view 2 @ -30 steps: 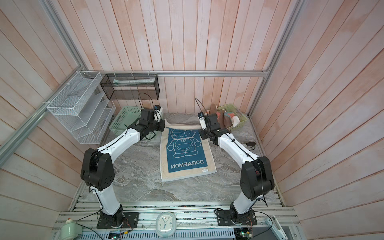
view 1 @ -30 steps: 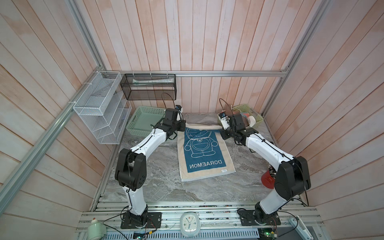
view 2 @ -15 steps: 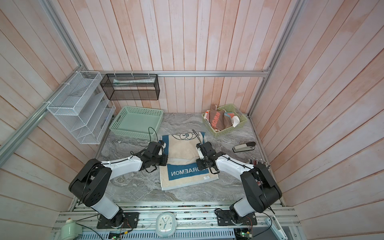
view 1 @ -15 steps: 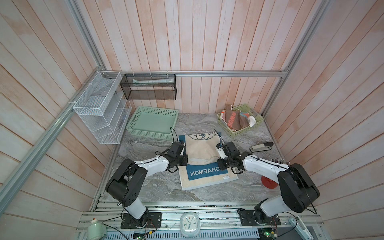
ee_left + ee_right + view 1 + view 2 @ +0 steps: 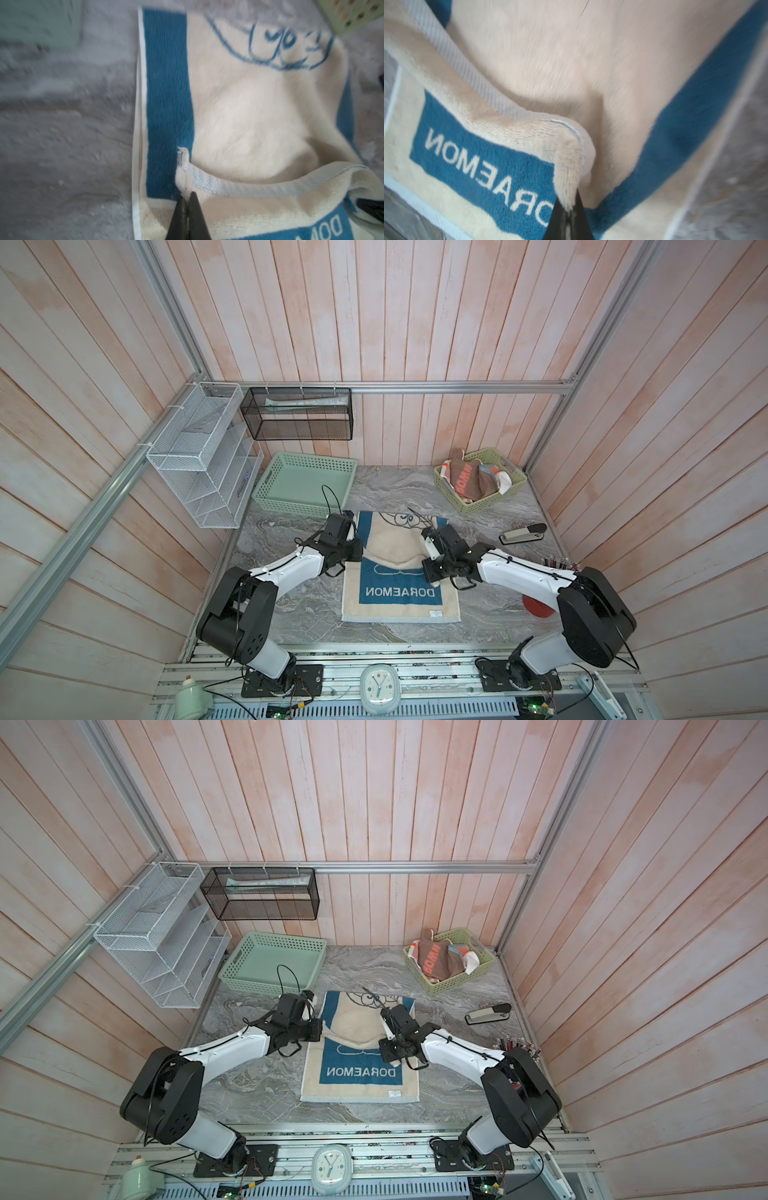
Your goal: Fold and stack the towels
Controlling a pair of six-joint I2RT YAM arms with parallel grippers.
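Task progress: I judge the job barely begun. The cream terry towel with a blue border and cartoon face (image 5: 392,545) is being swung to and fro to spread it flat. I see no folded towel stacked anywhere.
Work left: The other cloths, among them a brown towel with coral lettering (image 5: 467,485), lie heaped and unfolded in the yellow-green perforated plastic basket (image 5: 492,504), well beyond both sets of jaws.
Left gripper (image 5: 187,199): The jaws are pinched tight on one corner of the turned-over hem, and the cloth bunches just ahead of the tips.
Right gripper (image 5: 569,207): The jaws are closed tight on the opposite corner of the same hem.
Towel relative to jaws: The hem spans between the two grippers and sags in the middle. The raised flap runs away from the jaws. The lettered blue panel lies flat on the grey marble-patterned tabletop (image 5: 490,610), below the jaws and uncovered.
Fold status: I judge the first fold has yet to begin.
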